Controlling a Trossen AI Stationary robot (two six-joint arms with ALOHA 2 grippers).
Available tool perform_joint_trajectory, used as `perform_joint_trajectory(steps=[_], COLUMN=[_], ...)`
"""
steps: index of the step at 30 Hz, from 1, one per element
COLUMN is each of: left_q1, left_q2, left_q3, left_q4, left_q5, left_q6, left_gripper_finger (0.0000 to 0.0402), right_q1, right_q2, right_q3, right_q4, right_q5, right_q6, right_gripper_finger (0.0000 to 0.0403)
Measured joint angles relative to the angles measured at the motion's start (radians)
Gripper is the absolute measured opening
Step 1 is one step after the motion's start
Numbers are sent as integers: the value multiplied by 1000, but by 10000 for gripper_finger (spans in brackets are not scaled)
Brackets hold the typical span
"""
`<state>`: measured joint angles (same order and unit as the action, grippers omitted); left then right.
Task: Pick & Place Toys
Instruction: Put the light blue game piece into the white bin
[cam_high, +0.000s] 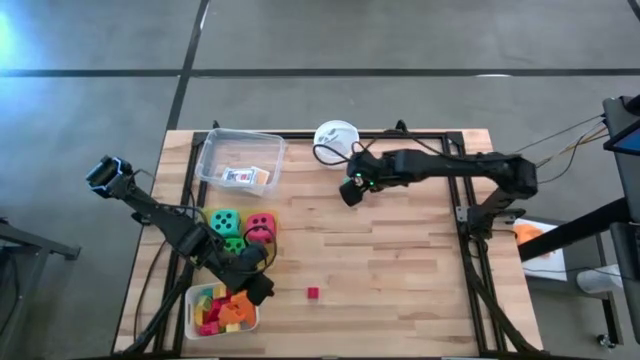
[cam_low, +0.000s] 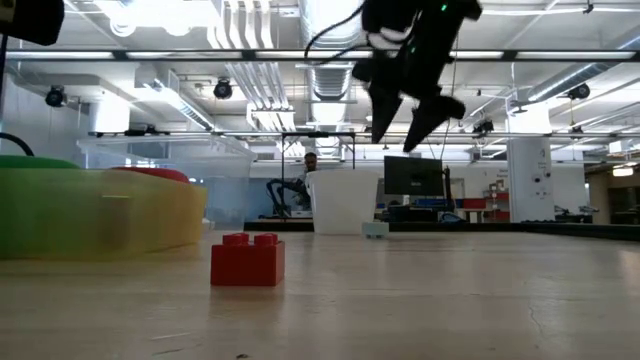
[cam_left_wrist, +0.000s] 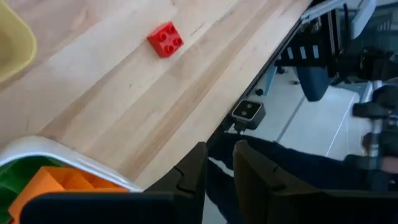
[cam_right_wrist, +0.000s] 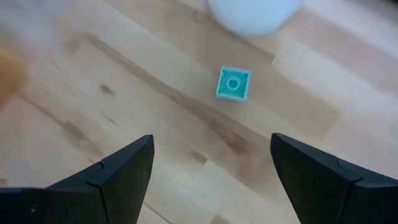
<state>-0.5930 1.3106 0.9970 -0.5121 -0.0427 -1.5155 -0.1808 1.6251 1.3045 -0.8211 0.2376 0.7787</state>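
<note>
While right gripper (cam_right_wrist: 211, 168) gapes, teal block (cam_right_wrist: 234, 83) lies below (untouched).

My left gripper (cam_high: 262, 290) sits at the table's (cam_high: 400, 250) near left corner, beside the tray of blocks (cam_high: 190, 310), with three dice (cam_high: 243, 228) just behind that tray and a lone block (cam_high: 313, 293) lying to the right of me on bare wood. Behind the dice, at the far left, a clear tray (cam_high: 215, 150) holds a card pack (cam_high: 240, 177). My right gripper (cam_high: 352, 190) hangs over the far middle, above a small block (cam_right_wrist: 234, 83) that lies just before the cup (cam_high: 337, 133).
</note>
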Motion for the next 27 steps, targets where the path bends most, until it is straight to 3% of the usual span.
perform_joint_trajectory(steps=[5,14,27], left_q1=[0,0,0], left_q2=[0,0,0], left_q3=[0,0,0], left_q4=[5,66,75], left_q5=[-10,-10,-10], left_q6=[-4,-3,-4], left_gripper_finger=[72,72,72], right_q1=[-40,-114,-136], right_q2=[104,235,342], right_q3=[-1,15,48], right_q4=[91,149,147], right_q5=[-83,-89,-82], right_q6=[-20,-26,-17], right_gripper_finger=[317,317,317])
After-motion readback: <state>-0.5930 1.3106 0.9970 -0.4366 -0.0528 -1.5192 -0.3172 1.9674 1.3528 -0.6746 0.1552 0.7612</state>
